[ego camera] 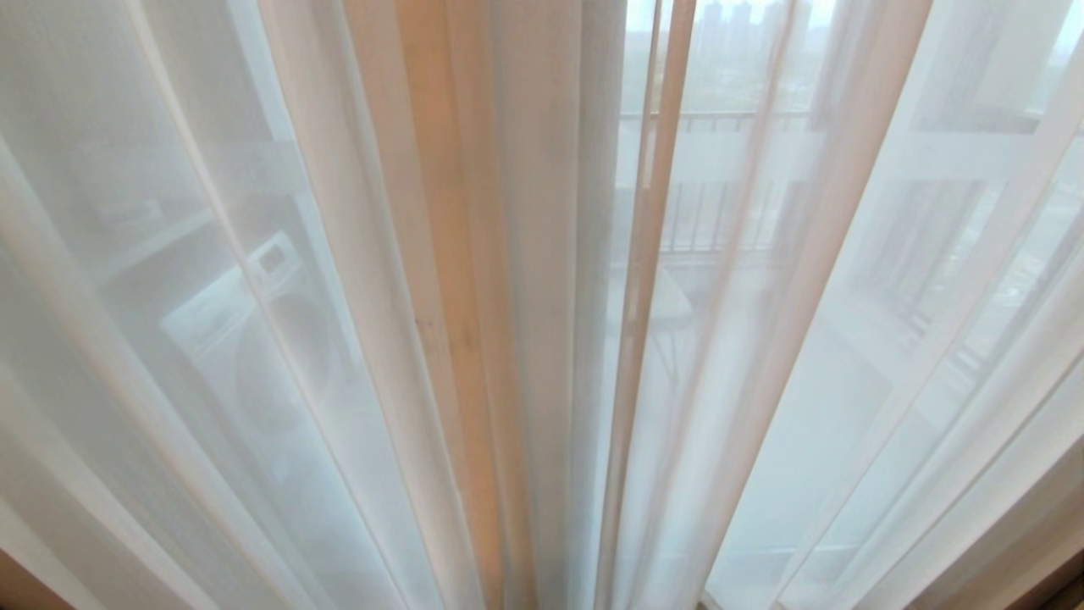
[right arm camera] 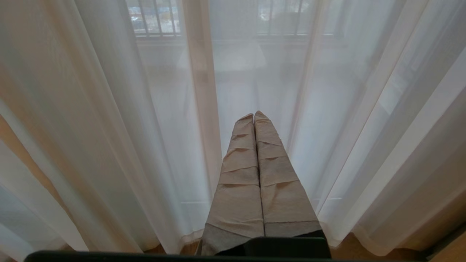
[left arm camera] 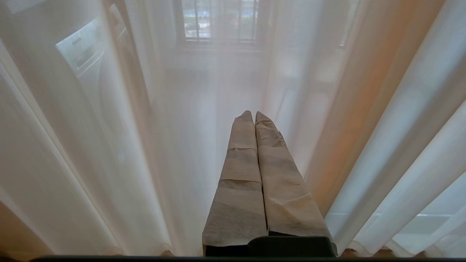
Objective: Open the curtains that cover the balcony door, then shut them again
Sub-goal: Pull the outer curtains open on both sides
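1. The curtains [ego camera: 474, 339] hang drawn across the balcony door, filling the head view — only sheer folds show
2. Left gripper [left arm camera: 253, 117] and right gripper [right arm camera: 253, 117] point at the curtains, taped fingers pressed together, empty — probably parked before reaching

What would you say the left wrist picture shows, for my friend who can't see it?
The left gripper, its tape-wrapped fingers pressed shut, points at thin white curtains hanging closed. A barred window and a white machine show faintly through them.
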